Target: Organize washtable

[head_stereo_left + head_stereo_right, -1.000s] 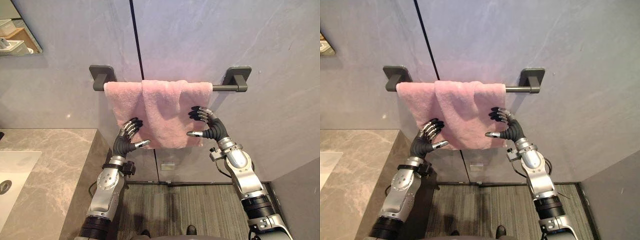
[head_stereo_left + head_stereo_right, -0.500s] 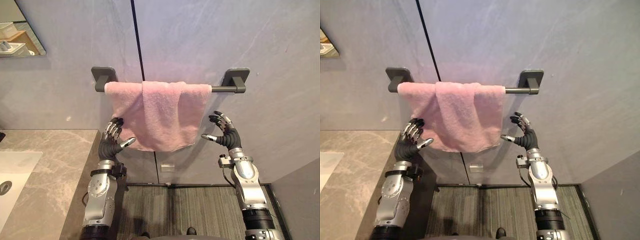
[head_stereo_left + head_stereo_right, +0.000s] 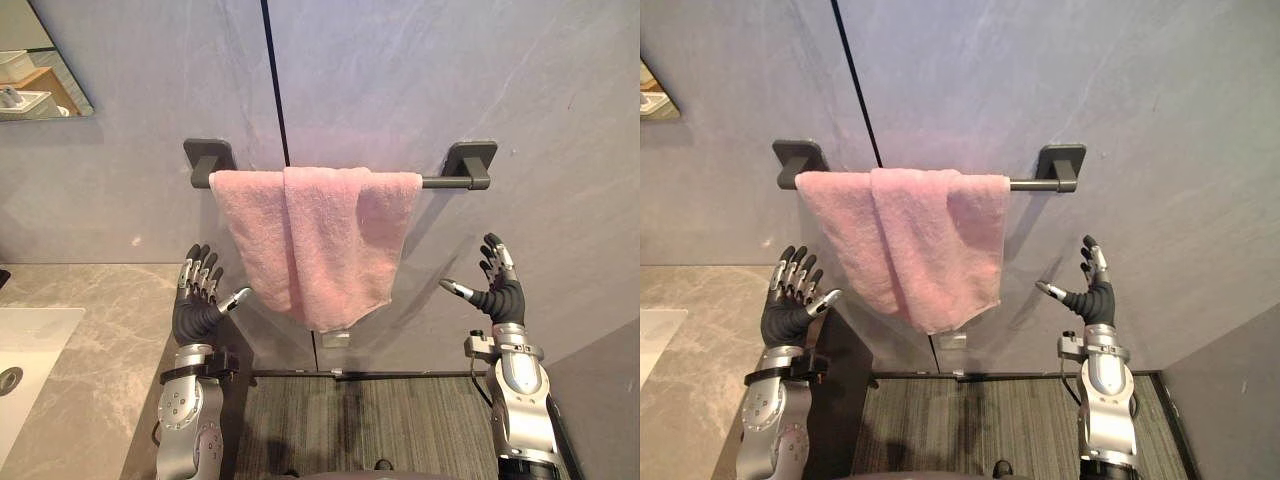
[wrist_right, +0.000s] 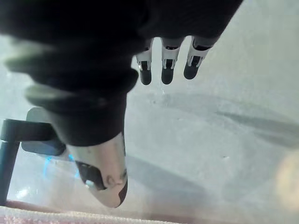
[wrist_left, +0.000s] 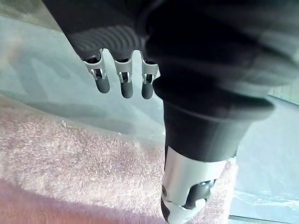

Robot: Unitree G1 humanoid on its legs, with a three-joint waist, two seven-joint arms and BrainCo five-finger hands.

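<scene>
While left hand [image 3: 195, 305] and right hand [image 3: 497, 292] splay empty, left eye view shows sink [image 3: 25, 340].

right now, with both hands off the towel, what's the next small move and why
Probably lower both arms and turn toward the countertop: the pink towel already hangs over the bar, and the left hand and right hand are open, clear of it on either side.

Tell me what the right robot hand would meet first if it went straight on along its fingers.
Probably the grey wall: the right robot hand points at bare wall beside the towel bar bracket, clear of the pink towel. Depth is hard to judge.
</scene>
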